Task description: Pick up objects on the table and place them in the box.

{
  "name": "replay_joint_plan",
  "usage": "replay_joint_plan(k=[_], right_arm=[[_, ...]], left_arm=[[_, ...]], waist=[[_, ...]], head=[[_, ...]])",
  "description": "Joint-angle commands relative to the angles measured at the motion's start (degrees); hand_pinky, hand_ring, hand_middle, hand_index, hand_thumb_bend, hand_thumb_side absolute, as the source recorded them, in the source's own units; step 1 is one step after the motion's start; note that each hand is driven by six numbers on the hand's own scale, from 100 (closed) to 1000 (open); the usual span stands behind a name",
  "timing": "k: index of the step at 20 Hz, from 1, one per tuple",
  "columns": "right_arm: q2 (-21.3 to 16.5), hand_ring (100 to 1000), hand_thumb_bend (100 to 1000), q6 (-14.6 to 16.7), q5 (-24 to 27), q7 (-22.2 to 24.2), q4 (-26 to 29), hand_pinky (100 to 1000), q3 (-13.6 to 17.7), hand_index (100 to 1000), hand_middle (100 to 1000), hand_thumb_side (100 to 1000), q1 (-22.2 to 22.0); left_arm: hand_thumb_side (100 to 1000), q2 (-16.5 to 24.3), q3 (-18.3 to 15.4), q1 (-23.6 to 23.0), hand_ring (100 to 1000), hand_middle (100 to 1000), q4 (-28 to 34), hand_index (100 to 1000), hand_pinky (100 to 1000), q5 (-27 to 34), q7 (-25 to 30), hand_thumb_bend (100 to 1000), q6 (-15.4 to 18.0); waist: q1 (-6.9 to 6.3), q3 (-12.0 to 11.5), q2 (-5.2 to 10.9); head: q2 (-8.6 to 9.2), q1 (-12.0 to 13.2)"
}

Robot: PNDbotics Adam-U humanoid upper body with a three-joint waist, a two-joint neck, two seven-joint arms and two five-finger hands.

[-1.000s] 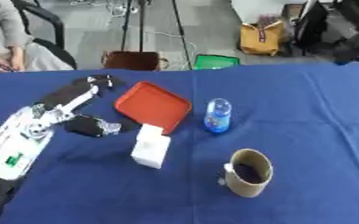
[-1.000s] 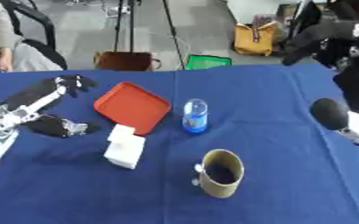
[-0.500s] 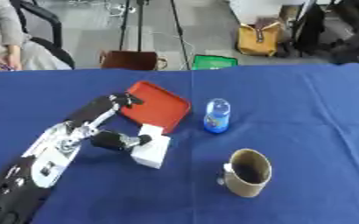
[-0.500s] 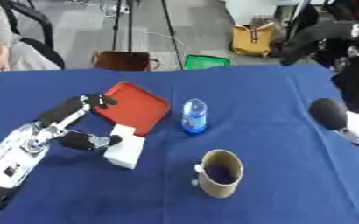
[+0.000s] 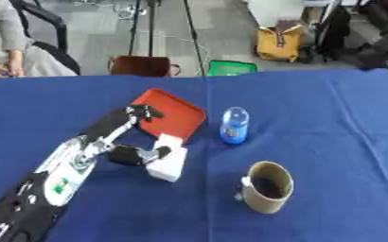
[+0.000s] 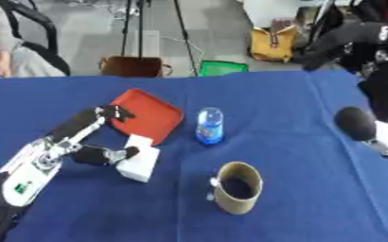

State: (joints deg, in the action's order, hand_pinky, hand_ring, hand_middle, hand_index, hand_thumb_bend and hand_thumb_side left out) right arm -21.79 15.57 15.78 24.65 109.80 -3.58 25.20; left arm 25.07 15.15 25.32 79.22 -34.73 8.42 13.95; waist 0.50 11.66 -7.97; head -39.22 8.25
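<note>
A red tray (image 5: 177,113) lies at the middle of the blue table, tilted like a diamond. Just in front of it sits a white block (image 5: 169,159). A small blue bottle (image 5: 233,125) stands to the right of the tray, and a tan mug (image 5: 266,187) with a dark inside stands nearer to me. My left hand (image 5: 114,133) reaches in from the lower left. Its straight fingers (image 5: 144,112) lie at the tray's left edge, and its thumb (image 5: 137,155) touches the block's left side. My right arm (image 6: 371,127) shows dark at the right edge; its hand is not clear.
The blue table (image 5: 330,123) has bare cloth on its right half and far left. Beyond the far edge are a brown bag (image 5: 144,66), a green box (image 5: 230,67), a yellow bag (image 5: 280,43), stands and a seated person at the upper left.
My left arm has swung right and down from the table's left side. Its fingers now reach the red tray and its thumb meets the white block. The other things have not moved.
</note>
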Motion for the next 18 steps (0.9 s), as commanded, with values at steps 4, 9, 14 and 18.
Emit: replay_joint_plan(k=[4, 9, 14, 18], right_arm=[[-0.6, 648, 576, 0.1, 0.3, 0.0, 1.0, 775, 0.2, 792, 693, 399, 0.8], [-0.5, 647, 578, 0.1, 0.3, 0.0, 1.0, 775, 0.2, 792, 693, 399, 0.8], [-0.5, 647, 580, 0.1, 0.3, 0.0, 0.9, 775, 0.1, 792, 692, 399, 0.8], [-0.5, 647, 581, 0.1, 0.3, 0.0, 0.9, 775, 0.1, 792, 693, 399, 0.7]], left_arm=[[638, 1.0, -0.9, 0.1, 739, 772, 3.3, 859, 603, 6.5, -2.4, 318, -2.5], [663, 1.4, -0.4, 0.1, 748, 778, 5.0, 868, 619, 9.1, -1.8, 352, -3.0], [662, 2.1, 1.9, 0.1, 784, 800, 4.8, 888, 688, 4.6, 7.5, 697, 0.8], [676, 2.2, 1.4, -0.3, 790, 807, 4.1, 892, 703, 1.7, 13.3, 741, 2.5]], waist=[[0.04, 0.0, 0.75], [0.04, 0.1, 0.79], [0.1, 0.3, 0.87], [0.09, 0.3, 0.95]], head=[[0.05, -0.2], [0.15, -0.2], [0.14, -0.1], [-0.01, -0.1]])
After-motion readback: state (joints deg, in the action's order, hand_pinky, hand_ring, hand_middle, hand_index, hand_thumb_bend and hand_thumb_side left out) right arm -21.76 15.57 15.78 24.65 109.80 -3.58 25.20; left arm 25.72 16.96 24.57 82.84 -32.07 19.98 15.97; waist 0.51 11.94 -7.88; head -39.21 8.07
